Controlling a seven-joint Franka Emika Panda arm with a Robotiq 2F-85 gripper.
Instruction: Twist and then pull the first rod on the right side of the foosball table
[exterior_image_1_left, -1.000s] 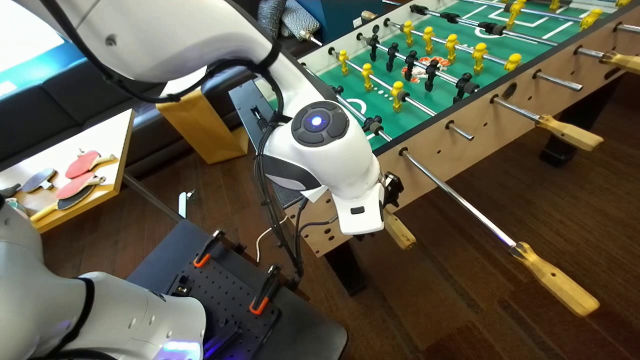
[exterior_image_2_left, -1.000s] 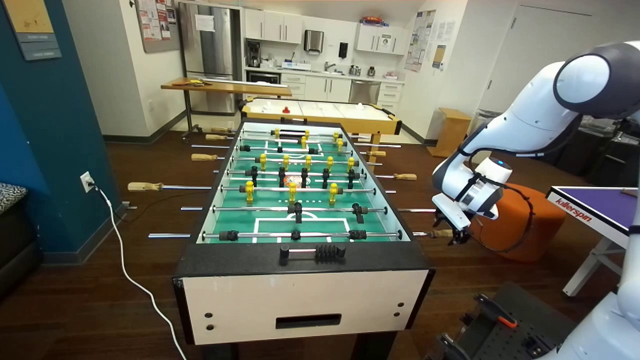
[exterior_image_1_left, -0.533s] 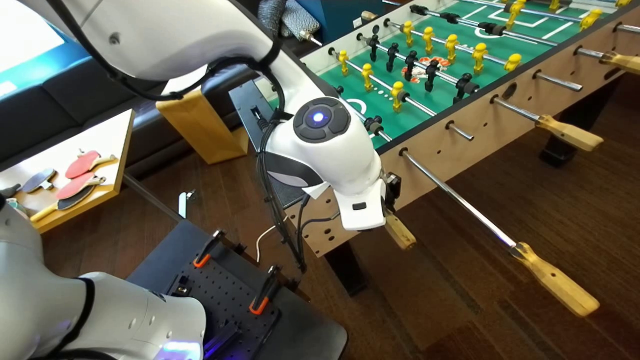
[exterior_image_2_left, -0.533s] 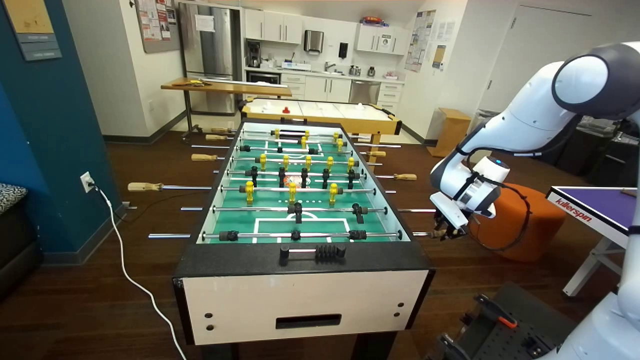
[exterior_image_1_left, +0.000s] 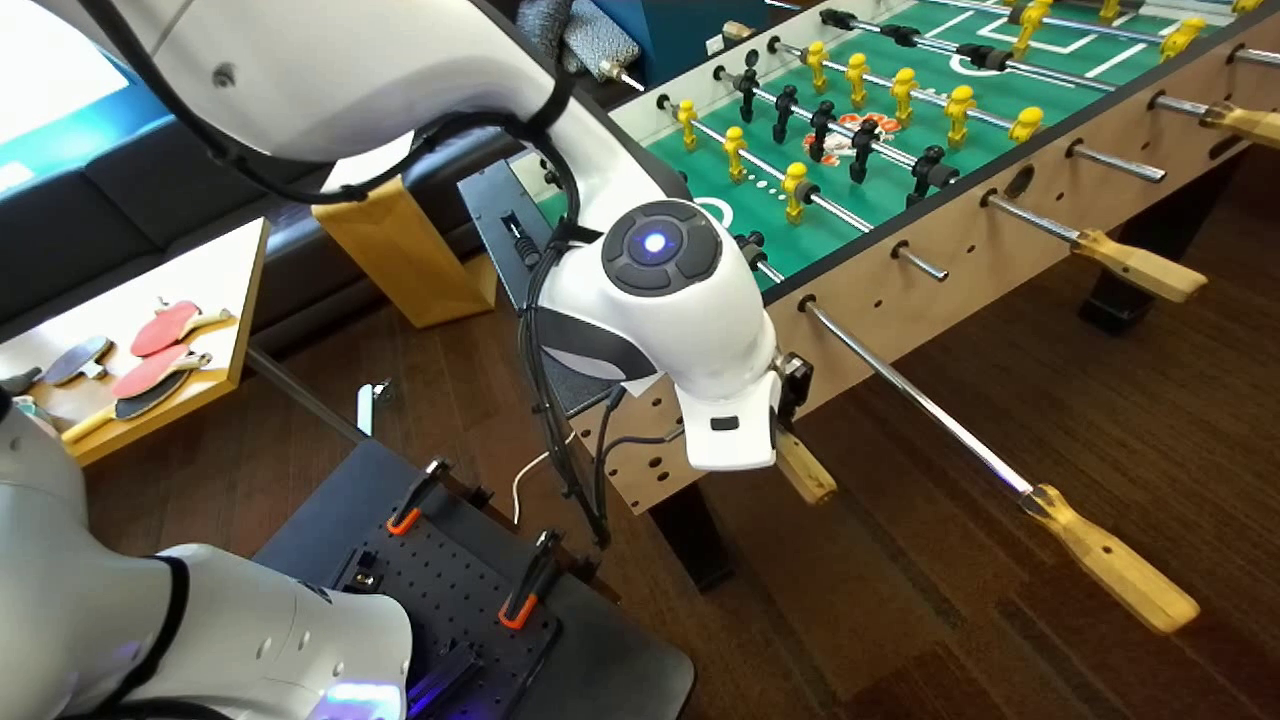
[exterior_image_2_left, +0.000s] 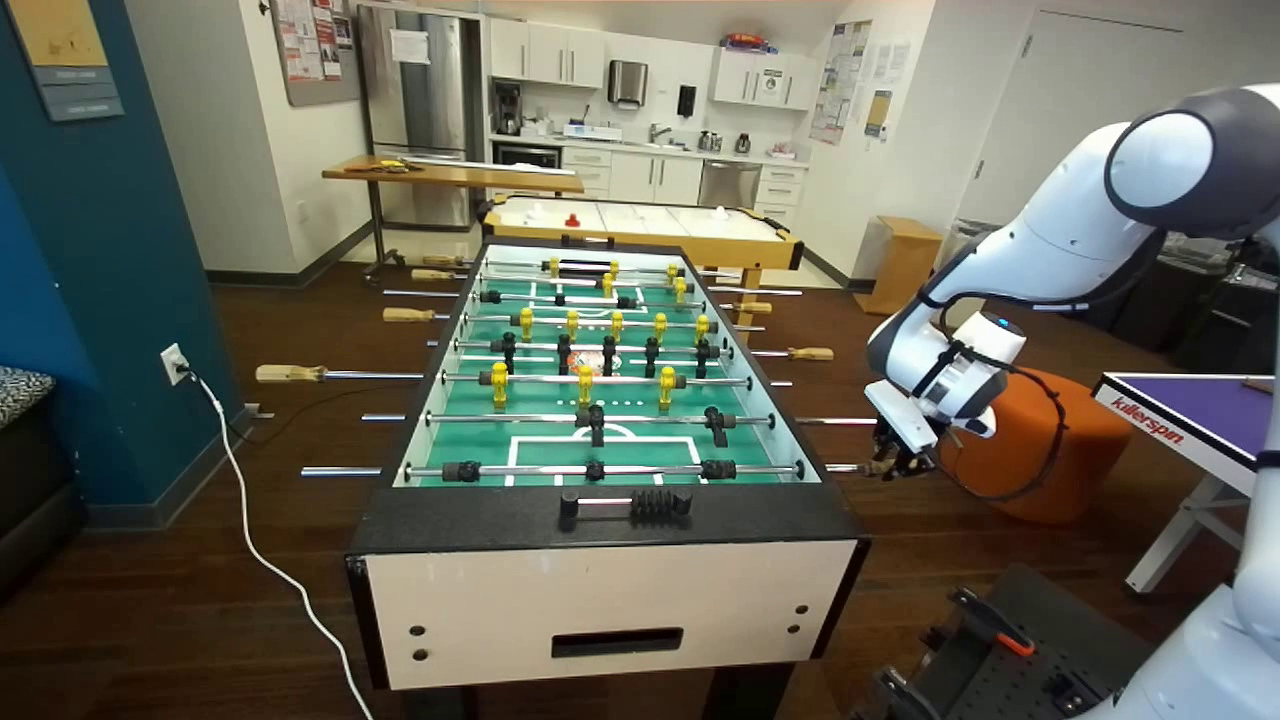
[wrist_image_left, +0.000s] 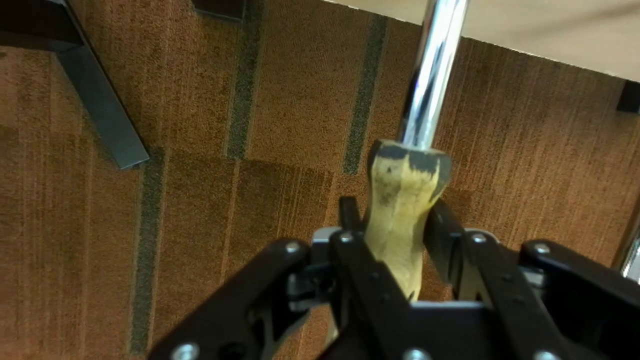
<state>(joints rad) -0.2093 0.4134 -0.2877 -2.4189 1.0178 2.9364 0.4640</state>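
Observation:
The foosball table (exterior_image_2_left: 600, 580) has a green pitch, black and yellow figures and light wood sides. Its first rod (exterior_image_2_left: 845, 468) comes out of the side at the near end, a silver bar with a tan wooden handle. In the wrist view this handle (wrist_image_left: 397, 195) stands between the fingers, narrow neck at the pads, with the shiny rod (wrist_image_left: 434, 75) running up to the table side. My gripper (wrist_image_left: 395, 217) is shut on it. Much of the gripper is hidden by the hand in an exterior view, where the handle's end (exterior_image_1_left: 810, 478) sticks out below.
A neighbouring rod's handle (exterior_image_1_left: 1115, 560) reaches far out beside the gripped one. More handles (exterior_image_1_left: 1140, 265) line the same side. An orange stool (exterior_image_2_left: 1070, 430) stands behind the hand. A dark cart (exterior_image_1_left: 620, 650) with clamps is by the arm's base.
The hand stayed nearly in place and its fingers shut round the handle. Over the last half second the hand, handle and the rod's black figures have shifted slightly outward.

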